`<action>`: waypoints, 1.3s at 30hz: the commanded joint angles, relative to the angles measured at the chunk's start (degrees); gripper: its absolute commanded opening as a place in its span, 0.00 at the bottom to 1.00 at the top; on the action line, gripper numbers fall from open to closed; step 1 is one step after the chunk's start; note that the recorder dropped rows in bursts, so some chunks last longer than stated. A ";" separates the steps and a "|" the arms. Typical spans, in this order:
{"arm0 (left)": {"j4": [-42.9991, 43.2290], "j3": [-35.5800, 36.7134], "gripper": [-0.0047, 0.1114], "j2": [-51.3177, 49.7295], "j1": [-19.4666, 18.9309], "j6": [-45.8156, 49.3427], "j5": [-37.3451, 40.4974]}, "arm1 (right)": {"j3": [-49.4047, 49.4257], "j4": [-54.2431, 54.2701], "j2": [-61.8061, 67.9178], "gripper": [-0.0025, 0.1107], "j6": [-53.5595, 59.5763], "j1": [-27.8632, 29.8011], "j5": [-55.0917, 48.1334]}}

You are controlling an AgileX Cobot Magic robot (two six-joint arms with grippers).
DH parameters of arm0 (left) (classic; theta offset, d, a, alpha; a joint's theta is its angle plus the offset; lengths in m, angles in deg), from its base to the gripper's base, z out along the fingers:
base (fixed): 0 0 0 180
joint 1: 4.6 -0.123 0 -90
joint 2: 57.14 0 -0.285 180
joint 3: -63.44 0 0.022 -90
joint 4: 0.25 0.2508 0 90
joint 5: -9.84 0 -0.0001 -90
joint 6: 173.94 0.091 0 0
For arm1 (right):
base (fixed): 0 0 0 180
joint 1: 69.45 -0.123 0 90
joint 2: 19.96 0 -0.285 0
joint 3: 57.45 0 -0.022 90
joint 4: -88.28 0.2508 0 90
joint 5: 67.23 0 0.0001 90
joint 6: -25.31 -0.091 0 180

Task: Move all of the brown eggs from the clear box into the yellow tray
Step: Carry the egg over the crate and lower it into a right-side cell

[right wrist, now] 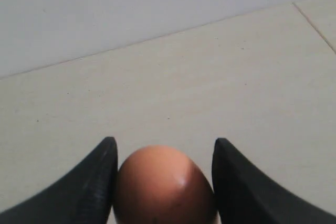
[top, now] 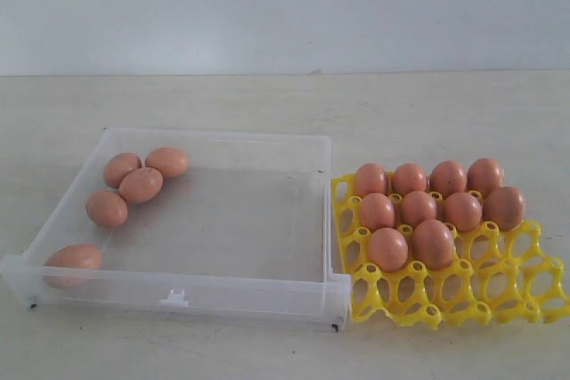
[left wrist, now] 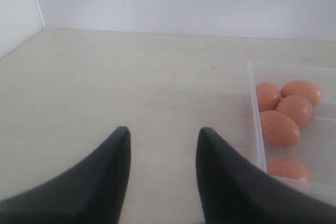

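Several brown eggs (top: 141, 184) lie along the left side of the clear box (top: 214, 136). Several more fill the far cups of the yellow tray (top: 463, 295), which stands against the box's right wall. Neither gripper shows in the exterior view. In the left wrist view my left gripper (left wrist: 163, 135) is open over bare table, with nothing between its fingers. The box wall (left wrist: 254, 114) and its eggs (left wrist: 279, 128) lie off to one side. My right gripper (right wrist: 164, 145) is shut on a brown egg (right wrist: 163, 187), and both black fingers touch its sides.
The pale tabletop (top: 267, 95) runs back to a white wall (top: 285, 6). The near cups of the tray (top: 499, 300) hold nothing. The right part of the box floor (top: 240, 220) is bare.
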 commanded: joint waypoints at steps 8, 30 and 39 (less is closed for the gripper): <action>3.17 0.17 0.00 -0.17 0.45 0.04 -0.37 | -15.88 -31.26 -0.56 0.02 -10.40 -24.61 47.14; 4.95 0.17 0.54 -0.17 0.45 -0.88 1.61 | 14.63 -132.09 -7.97 0.02 -147.07 -16.28 76.67; 5.94 0.17 0.30 -0.17 0.45 -0.88 1.61 | 35.96 -157.32 -7.85 0.02 -149.25 1.55 82.65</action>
